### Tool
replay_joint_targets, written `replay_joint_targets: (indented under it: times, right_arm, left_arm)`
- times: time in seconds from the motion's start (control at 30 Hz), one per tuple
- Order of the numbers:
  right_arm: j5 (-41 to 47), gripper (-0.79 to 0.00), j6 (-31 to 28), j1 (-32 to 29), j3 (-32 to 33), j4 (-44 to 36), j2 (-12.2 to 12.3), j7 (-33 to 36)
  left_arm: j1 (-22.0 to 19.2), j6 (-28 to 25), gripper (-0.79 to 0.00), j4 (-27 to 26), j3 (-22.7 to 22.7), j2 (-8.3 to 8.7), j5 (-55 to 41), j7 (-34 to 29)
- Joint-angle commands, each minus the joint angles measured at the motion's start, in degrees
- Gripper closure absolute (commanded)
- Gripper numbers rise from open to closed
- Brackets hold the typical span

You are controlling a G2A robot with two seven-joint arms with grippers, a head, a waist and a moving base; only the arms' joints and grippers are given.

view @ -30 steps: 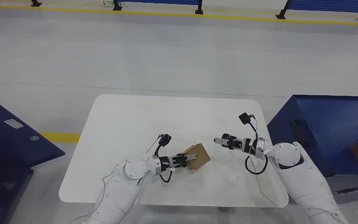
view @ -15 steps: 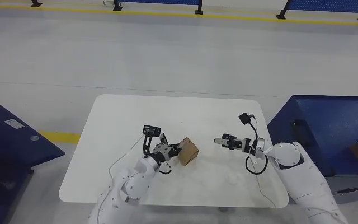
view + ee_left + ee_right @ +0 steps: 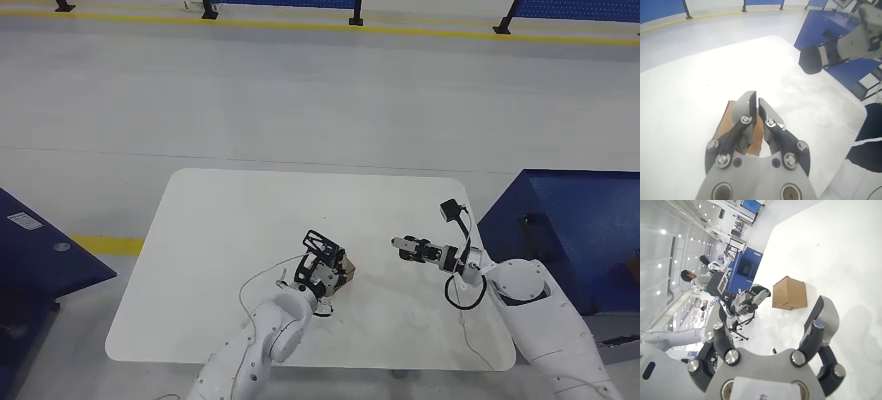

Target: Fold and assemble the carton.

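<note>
— While we look down from above, where do we put the carton (image 3: 346,270)?
— About the middle of the table (image 3: 220,230), a little toward the near edge. Our left claw (image 3: 330,272) is right against it. Our right claw (image 3: 398,243) hangs well apart, toward the right edge, holding nothing.
— And from the left wrist?
— We see the left claw (image 3: 757,97) pressed together over the carton (image 3: 723,123), with nothing visible between its pads. Whether the tips bear on the cardboard we cannot tell from there.
— From the right wrist?
— Our right claw (image 3: 769,304) is spread wide and empty. Beyond it the carton (image 3: 789,293) stands on the table as a squared-up box, the faces toward us closed. The left claw (image 3: 767,293) sits just above the box's top, touching or nearly so.
— So how far along are we?
— Well along, we judge: the walls are up and the box holds its shape unaided. One edge on the far side seems to stand slightly proud, so we suspect a last flap wants pressing or tucking home. The faces turned away from us are hidden, so we cannot call it finished.
</note>
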Motion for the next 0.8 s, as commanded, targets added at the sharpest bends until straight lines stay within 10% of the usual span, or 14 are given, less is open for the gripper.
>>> replay_joint_targets:
  times: [0.0,0.77]
  right_arm:
    - [0.01,-0.785,0.00,0.00,0.00,0.00,0.00,0.00]
    - [0.01,-0.785,0.00,0.00,0.00,0.00,0.00,0.00]
  left_arm:
    - [-0.18,-0.03,0.000,0.54,-0.04,-0.10,-0.25,-0.13]
    - [-0.97,1.69,0.000,3.07,0.14,-1.23,-0.42,-2.23]
